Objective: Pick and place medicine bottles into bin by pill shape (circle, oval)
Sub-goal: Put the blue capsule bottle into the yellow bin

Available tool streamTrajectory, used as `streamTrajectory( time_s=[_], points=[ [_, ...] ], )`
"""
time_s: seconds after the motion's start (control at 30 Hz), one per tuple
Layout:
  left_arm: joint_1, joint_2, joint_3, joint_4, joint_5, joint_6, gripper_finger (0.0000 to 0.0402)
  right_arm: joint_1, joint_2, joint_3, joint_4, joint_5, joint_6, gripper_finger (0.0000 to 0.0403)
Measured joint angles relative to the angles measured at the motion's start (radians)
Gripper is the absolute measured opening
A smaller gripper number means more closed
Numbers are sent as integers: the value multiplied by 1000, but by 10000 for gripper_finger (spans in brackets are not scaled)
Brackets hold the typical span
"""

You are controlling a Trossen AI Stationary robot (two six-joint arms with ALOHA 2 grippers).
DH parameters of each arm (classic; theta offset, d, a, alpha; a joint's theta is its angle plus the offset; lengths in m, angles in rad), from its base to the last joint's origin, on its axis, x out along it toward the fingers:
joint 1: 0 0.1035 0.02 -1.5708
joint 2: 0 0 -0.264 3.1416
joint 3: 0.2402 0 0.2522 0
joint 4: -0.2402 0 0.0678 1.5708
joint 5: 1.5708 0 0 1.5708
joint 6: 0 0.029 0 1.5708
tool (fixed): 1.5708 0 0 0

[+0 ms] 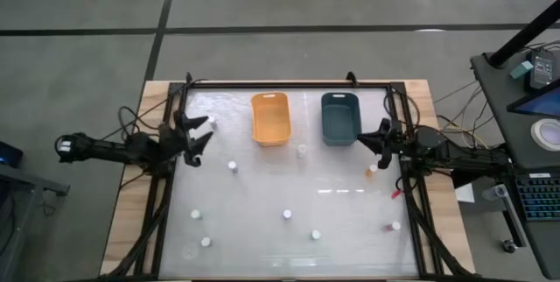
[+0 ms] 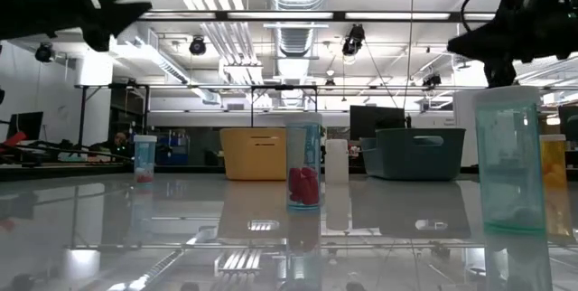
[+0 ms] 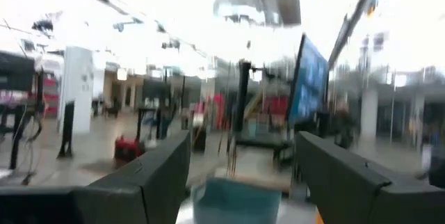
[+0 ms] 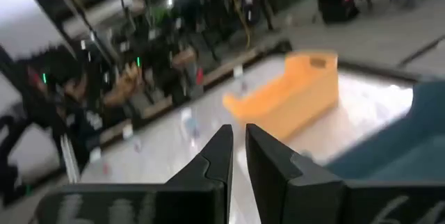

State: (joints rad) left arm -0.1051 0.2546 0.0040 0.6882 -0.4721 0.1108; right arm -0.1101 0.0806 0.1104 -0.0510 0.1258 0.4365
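Several medicine bottles with white caps stand upright, scattered over the glossy table, among them one (image 1: 233,166) left of centre, one (image 1: 286,215) near the middle and one (image 1: 373,169) with an orange body by the right edge. In the low view a clear bottle (image 2: 304,164) shows red pills. My left gripper (image 1: 203,135) hovers open at the table's left edge, its fingers (image 3: 149,182) wide apart with nothing between them. My right gripper (image 1: 376,137) hovers at the right edge, shut and empty (image 4: 236,140).
An orange bin (image 1: 270,118) and a dark teal bin (image 1: 340,118) stand side by side at the table's far edge. A black frame (image 1: 289,82) runs round the table. Open tabletop lies between the scattered bottles.
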Motion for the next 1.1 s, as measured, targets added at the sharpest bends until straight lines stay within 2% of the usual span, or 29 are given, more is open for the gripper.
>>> streamTrajectory(
  time_s=[0.2, 0.33, 0.43, 0.6, 0.73, 0.93, 1.1],
  points=[
    [0, -2, 0, 155, 0, 0, 246, 0, 85, 0, 289, 9, -143, 31],
    [0, -2, 0, 167, -15, 7, 246, 1, 193, 0, 485, 8, -216, 31],
    [0, -2, 0, 174, -127, 22, 246, 1, 285, 0, 602, 8, -246, 31],
    [0, -2, 0, 251, -393, 118, 246, 1, 418, 0, 747, 7, -250, 31],
    [0, -3, 0, 318, -472, 176, 246, 1, 502, 42, 750, 7, -214, 31],
    [0, -2, 0, 325, -476, 188, 246, 11, 617, 144, 718, 4, -212, 31],
    [0, 3, 0, 318, -476, 184, 246, 30, 706, 268, 607, 3, -243, 31]
  ],
)
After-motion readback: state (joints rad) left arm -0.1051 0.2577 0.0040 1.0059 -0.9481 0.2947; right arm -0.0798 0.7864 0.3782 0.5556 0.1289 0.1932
